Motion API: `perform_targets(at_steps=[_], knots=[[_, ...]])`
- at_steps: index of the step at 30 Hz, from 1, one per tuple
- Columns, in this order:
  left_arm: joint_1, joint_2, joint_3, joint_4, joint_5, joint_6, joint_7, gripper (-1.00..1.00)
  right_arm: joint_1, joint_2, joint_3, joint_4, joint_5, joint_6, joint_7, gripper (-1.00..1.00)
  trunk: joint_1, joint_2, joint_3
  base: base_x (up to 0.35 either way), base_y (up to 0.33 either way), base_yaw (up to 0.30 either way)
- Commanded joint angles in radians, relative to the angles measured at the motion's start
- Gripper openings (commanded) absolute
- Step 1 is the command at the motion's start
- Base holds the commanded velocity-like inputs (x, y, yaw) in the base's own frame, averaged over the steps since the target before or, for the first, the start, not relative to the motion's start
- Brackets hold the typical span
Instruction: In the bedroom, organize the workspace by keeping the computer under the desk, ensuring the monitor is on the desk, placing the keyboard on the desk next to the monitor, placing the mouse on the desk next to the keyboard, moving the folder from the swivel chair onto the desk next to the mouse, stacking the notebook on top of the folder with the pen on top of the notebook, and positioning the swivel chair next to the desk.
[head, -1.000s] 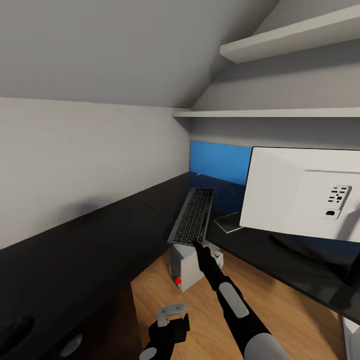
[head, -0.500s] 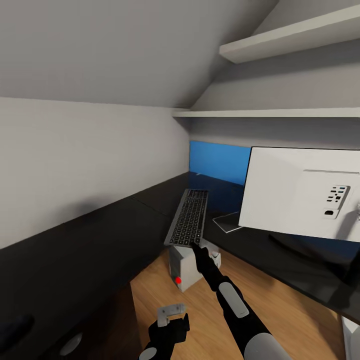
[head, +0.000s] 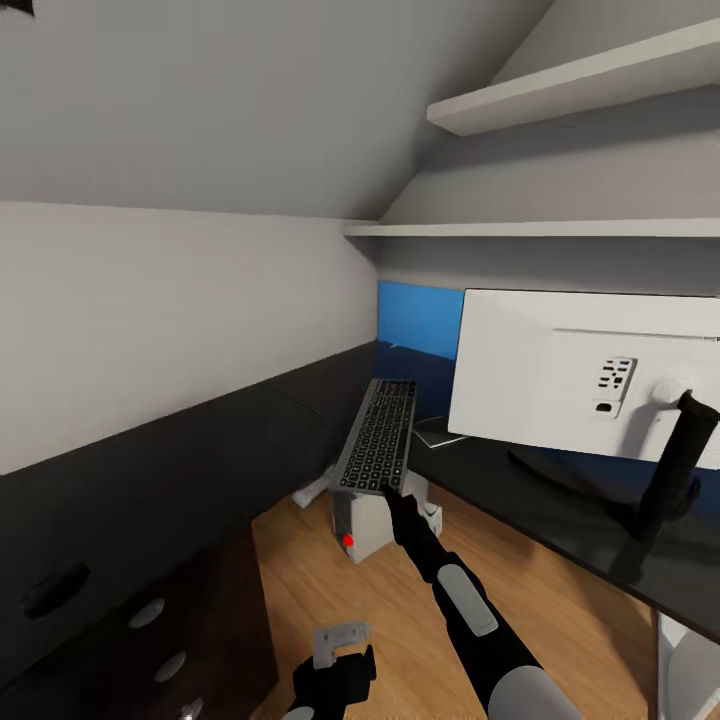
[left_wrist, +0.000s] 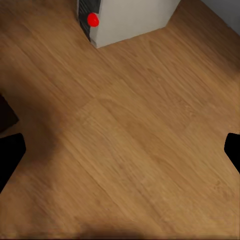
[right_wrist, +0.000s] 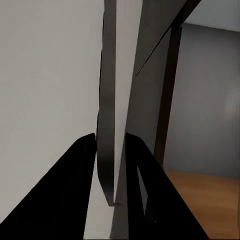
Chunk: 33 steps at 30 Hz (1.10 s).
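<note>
My right gripper (head: 386, 490) is shut on the near end of the slim grey keyboard (head: 378, 435), which hangs in the air above the floor gap between the two wings of the black desk (head: 150, 470). In the right wrist view its black fingers (right_wrist: 75, 190) pinch the keyboard's edge (right_wrist: 107, 150). The small grey computer (head: 365, 525) (left_wrist: 130, 17) stands on the floor below, its red dot facing me. The monitor (head: 560, 370) stands on the desk's right wing, white back toward me, on a black arm (head: 672, 470). My left gripper (head: 336, 650) (left_wrist: 120, 152) hangs open over the wooden floor.
Black drawers with silver knobs (head: 150, 612) sit under the desk's left wing. A small dark object (head: 55, 588) lies on that wing, and a flat grey item (head: 440, 432) on the desk near the monitor. A blue wall panel (head: 420, 320) and white shelves (head: 560, 228) are behind.
The whole picture has shifted, so the camera moved: the monitor sits further left and its stand arm and the drawers have come into view. The keyboard stays held and drifted slightly left.
</note>
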Motion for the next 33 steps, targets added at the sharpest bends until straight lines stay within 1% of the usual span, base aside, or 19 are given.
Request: perform_targets(at_steps=[1, 10, 17, 27, 29, 31, 32, 33], knots=[[-0.001, 0.0, -0.002, 0.0, 0.006, 0.003, 0.008, 1.0, 0.0, 0.0, -0.001, 0.0, -0.012, 0.009, 0.004, -1.0, -0.001, -0.001, -0.001, -0.261, -0.241, 0.092], [-0.001, 0.0, -0.002, 0.001, 0.004, 0.003, 0.008, 1.0, 0.0, 0.0, 0.0, 0.001, -0.01, 0.008, 0.004, -1.0, -0.001, -0.001, 0.001, -0.256, -0.239, 0.028], [-0.001, 0.0, -0.001, 0.001, 0.004, 0.003, 0.008, 1.0, 0.001, 0.0, 0.002, 0.001, -0.011, 0.006, 0.001, -1.0, -0.001, -0.001, 0.006, -0.226, -0.217, 0.146], [-0.001, 0.003, 0.002, 0.001, 0.002, 0.007, 0.008, 1.0, 0.006, 0.0, 0.004, 0.001, -0.011, 0.005, 0.0, -1.0, -0.001, -0.001, 0.018, -0.041, -0.036, 0.188], [-0.001, 0.013, 0.007, -0.001, -0.005, 0.009, 0.007, 1.0, 0.008, 0.0, 0.004, 0.001, -0.011, 0.005, 0.0, -1.0, -0.001, -0.001, 0.02, -0.003, -0.002, 0.195], [-0.001, 0.047, 0.023, 0.002, -0.021, 0.012, 0.005, 1.0, 0.009, 0.0, 0.005, 0.001, -0.011, 0.005, -0.002, -1.0, -0.001, -0.001, 0.023, -0.001, -0.001, 0.195], [-0.001, 0.056, 0.025, 0.003, -0.023, 0.012, 0.004, 1.0, 0.01, 0.0, 0.005, 0.001, -0.011, 0.005, -0.002, -1.0, -0.001, -0.001, 0.024, -0.001, -0.001, 0.196], [-0.001, 0.072, 0.028, 0.009, -0.027, 0.012, 0.004, 1.0, 0.011, 0.0, 0.005, 0.001, -0.011, 0.005, -0.003, -1.0, -0.001, -0.001, 0.025, 0.0, 0.0, 0.198]])
